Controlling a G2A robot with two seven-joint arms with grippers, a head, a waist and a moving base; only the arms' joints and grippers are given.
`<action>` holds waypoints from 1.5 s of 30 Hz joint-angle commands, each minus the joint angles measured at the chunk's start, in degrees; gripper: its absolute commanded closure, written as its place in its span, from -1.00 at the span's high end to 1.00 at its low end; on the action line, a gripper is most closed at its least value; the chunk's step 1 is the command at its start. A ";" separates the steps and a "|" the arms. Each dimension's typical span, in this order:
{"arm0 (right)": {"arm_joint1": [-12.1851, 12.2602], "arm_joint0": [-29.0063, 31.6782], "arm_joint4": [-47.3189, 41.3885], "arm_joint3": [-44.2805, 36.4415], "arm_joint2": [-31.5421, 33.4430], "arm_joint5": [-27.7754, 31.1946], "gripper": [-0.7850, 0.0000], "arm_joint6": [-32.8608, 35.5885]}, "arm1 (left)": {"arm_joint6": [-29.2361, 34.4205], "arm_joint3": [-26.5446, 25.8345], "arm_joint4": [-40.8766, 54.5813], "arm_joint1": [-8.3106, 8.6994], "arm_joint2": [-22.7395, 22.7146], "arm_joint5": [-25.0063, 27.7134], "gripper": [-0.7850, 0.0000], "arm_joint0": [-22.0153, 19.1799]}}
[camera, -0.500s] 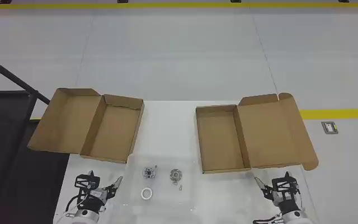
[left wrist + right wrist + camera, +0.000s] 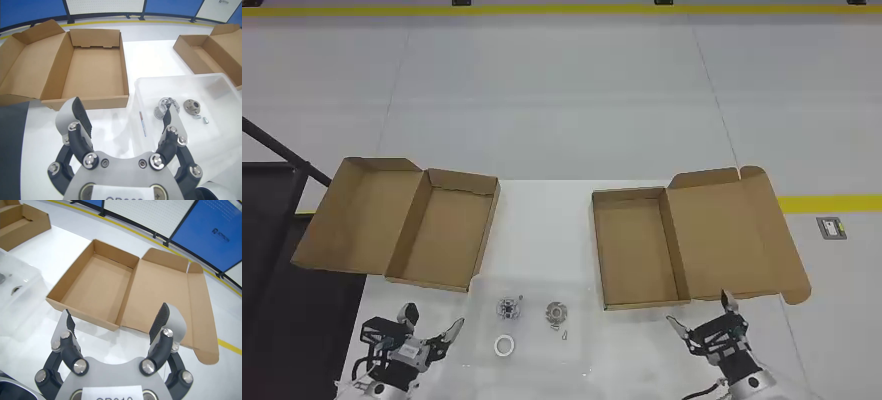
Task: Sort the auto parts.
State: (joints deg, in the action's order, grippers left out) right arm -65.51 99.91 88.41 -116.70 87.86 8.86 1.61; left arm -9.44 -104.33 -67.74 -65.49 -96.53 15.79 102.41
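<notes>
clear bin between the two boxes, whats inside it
A toothed metal hub, a flanged round part, two small bolts and, in the top view, a white ring. A finger of the left gripper covers part of the hub.

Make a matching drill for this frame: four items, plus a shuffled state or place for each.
1 right cardboard box
2 plastic bin
3 left gripper
4 flanged hub

A jaws apart, holding nothing
B lies in the bin beside small bolts
C empty, lid folded open
D transparent

Pairs: 1-C, 2-D, 3-A, 4-B
</notes>
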 commanded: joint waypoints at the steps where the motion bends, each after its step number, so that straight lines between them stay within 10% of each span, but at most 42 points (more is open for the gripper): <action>1: 0.01 -1.09 0.41 -2.47 -1.97 3.20 1.00 2.18 | -1.65 0.01 0.19 0.07 -0.59 2.23 1.00 0.56; 8: -0.27 -6.24 3.07 -5.56 -8.67 7.70 1.00 11.01 | -4.35 0.47 3.36 0.58 -2.77 13.68 1.00 1.86; 24: -0.01 -6.75 4.82 -5.67 -10.24 13.10 1.00 7.92 | -4.45 0.32 3.81 0.49 -2.58 12.85 1.00 1.51; 35: -1.59 -23.36 -1.79 0.99 -24.46 26.92 1.00 15.11 | -2.26 1.14 14.07 0.87 -6.92 19.69 1.00 1.57; 45: -2.73 -28.37 -5.22 4.21 -28.33 24.10 1.00 20.33 | -1.67 0.80 14.33 0.99 -8.10 20.89 1.00 1.59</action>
State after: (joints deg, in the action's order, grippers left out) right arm -68.24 71.56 83.19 -112.50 59.53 32.96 21.92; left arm -11.12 -103.53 -53.45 -64.50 -104.65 36.68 104.01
